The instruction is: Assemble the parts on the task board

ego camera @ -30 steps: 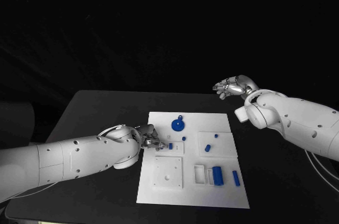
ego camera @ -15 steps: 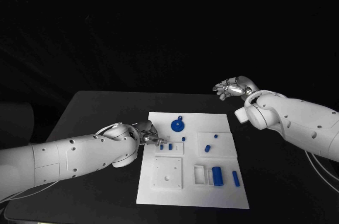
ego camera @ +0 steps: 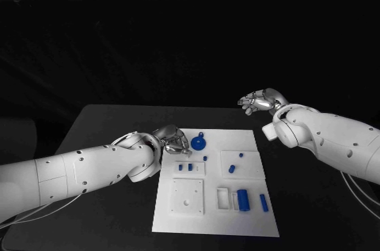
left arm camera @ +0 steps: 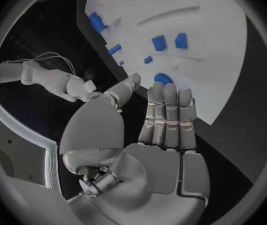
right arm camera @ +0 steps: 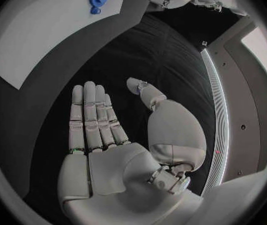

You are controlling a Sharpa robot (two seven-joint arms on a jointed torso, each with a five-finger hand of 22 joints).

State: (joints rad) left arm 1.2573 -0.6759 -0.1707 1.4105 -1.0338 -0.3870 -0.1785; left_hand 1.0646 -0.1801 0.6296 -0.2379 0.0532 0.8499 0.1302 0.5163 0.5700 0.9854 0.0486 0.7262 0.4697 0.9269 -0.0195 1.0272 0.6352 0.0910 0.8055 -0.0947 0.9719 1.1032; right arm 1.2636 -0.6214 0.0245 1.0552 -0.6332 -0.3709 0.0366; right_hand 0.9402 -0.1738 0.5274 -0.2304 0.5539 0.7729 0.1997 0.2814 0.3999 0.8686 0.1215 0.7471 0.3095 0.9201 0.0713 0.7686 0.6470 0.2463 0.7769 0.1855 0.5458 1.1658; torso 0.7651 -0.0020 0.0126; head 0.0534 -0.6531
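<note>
Just beyond the left hand's (ego camera: 173, 139) straight, close-set, empty fingers (left arm camera: 168, 116) lay the blue gear (ego camera: 198, 142) on the task board (ego camera: 213, 226); the right hand (ego camera: 261, 101) hovered well apart, fingers flat, holding nothing.

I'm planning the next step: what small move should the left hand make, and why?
Probably lower the left hand onto the blue gear and grasp it. The hand is empty, fingers extended beside the gear on the task board; the right hand hangs off the board.
</note>
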